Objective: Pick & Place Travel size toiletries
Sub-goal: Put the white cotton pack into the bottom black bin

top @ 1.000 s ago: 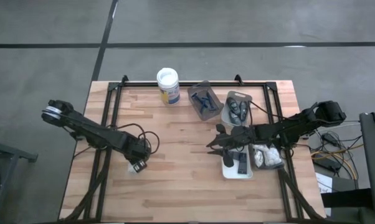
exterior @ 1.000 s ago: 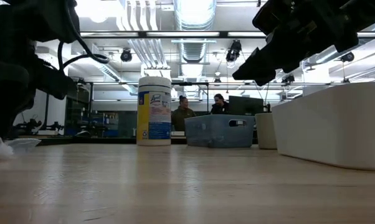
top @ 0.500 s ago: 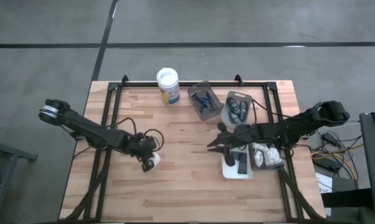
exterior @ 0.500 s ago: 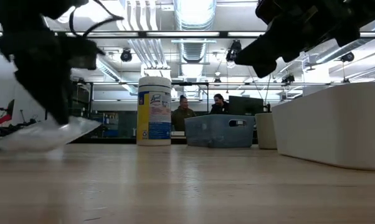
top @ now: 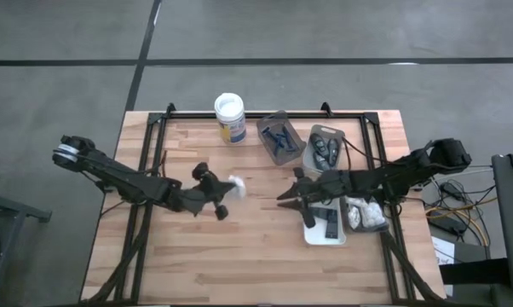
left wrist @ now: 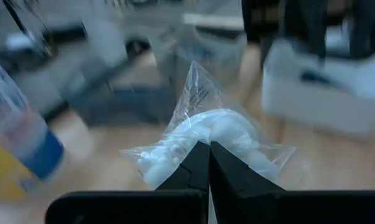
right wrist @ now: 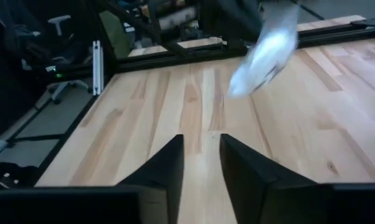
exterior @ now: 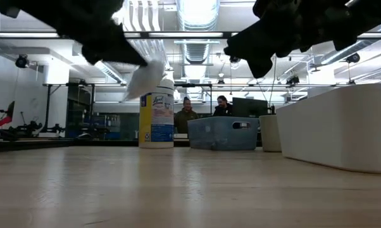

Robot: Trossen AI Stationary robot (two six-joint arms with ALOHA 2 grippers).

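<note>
Two arms over one wooden table (top: pixel 239 256) here, and my left gripper (top: pixel 225 189) is the busy one. Biggest stuff first: the table, then the white tray (top: pixel 311 233) under my right arm with small black tubes (top: pixel 331 223) lying in it, a clear tray of white lumpy packets (top: pixel 366 214) beside it, a grey tray of dark grey oval bottles (top: pixel 326 149), another grey tray of blue razors (top: pixel 279 140), and the white-lidded tub (top: pixel 229 117) at the far edge.

My left gripper is up off the boards near the middle of the table, fingers pinched fully together on a white lumpy packet (left wrist: pixel 207 134). From above the packet (top: pixel 236 186) sticks out past my fingertips toward the trays on the right side, long axis roughly across my arm. My left wrist camera shows what the overhead can't: it's a clear bag with white lumps inside, a peaked corner standing up, my fingers (left wrist: pixel 194 168) biting its lower edge. The low camera only gives a pale blur (exterior: pixel 146 75) hanging in front of the tub.

My right gripper (top: pixel 285 196) hovers off the white tray's far left corner, fingers a narrow gap apart with nothing between them; its wrist camera catches the packet (right wrist: pixel 265 53) in mid-air across bare wood.
</note>
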